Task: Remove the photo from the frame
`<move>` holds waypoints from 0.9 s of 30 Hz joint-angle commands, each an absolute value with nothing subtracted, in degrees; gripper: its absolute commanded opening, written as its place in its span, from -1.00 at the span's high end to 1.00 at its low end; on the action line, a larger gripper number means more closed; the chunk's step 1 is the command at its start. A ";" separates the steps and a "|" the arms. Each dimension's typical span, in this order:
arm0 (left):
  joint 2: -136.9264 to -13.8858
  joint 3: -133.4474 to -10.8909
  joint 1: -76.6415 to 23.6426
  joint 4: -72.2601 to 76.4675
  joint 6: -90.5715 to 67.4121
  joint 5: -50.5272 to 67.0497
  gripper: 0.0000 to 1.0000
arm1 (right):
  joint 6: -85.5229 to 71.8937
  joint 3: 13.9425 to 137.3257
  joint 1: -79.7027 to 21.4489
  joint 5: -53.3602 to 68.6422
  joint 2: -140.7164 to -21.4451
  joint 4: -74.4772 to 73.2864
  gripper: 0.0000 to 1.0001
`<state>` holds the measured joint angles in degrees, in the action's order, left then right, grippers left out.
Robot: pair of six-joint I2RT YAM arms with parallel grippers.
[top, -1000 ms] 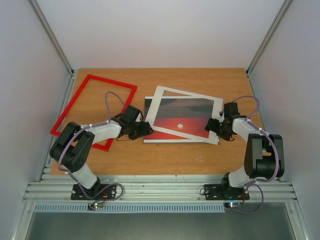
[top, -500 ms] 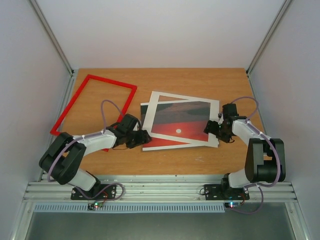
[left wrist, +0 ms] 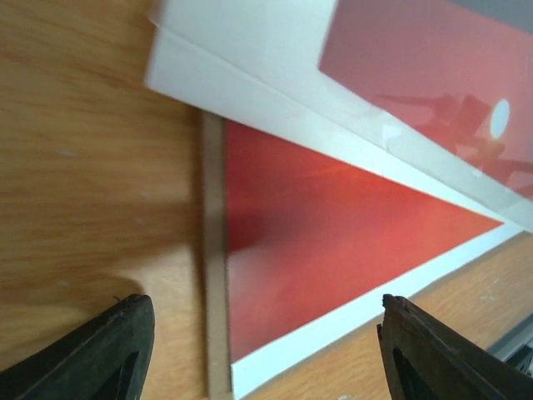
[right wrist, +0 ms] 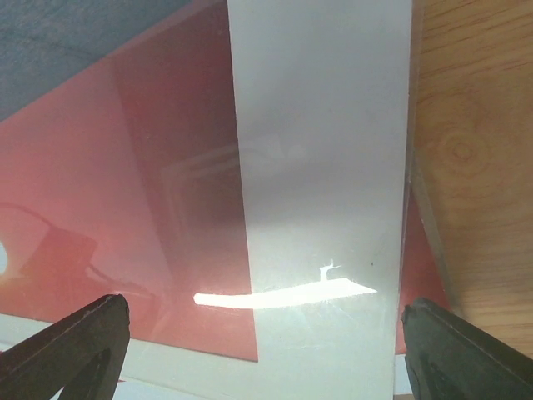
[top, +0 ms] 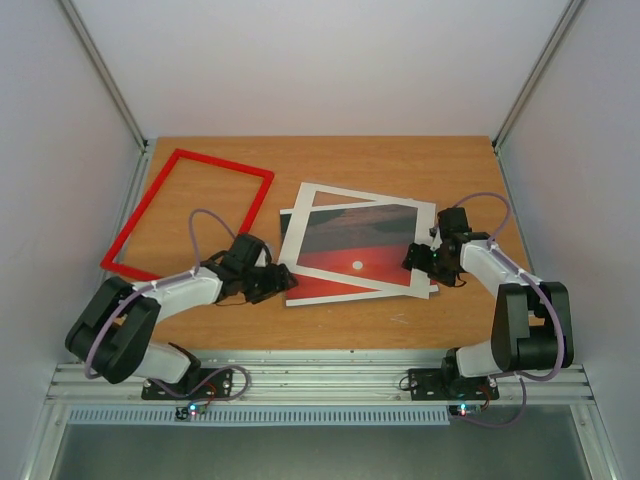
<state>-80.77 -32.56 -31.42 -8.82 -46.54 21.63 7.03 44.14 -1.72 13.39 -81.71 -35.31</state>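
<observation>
place: robot lab cell | cues: white panel walls (top: 330,60), aluminium rails (top: 320,378), wooden tabletop (top: 345,160)

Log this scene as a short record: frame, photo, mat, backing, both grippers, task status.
frame: red, empty, flat on the left of the table, apart from the stack
photo: under the mat, skewed, its lower left part sticking out
mat: white with a glossy pane, lying on the photo
backing: brown edge showing beside the photo
left gripper: open, over the photo's exposed left edge, holding nothing
right gripper: open, over the mat's right strip, holding nothing
status: photo already out of the frame, partly covered by the mat
</observation>
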 commanded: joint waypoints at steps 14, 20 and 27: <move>-93.03 -42.25 -20.21 -7.23 -43.53 26.34 -0.48 | 8.49 45.36 -3.79 14.34 -78.69 -34.64 -0.77; -96.92 -42.32 -19.10 -4.54 -44.02 28.05 -0.47 | 9.18 45.93 -5.82 14.10 -77.12 -34.55 -0.78; -99.44 -41.98 -19.01 -3.29 -43.78 29.88 -0.37 | 9.49 46.96 -9.41 12.78 -77.86 -34.03 -0.78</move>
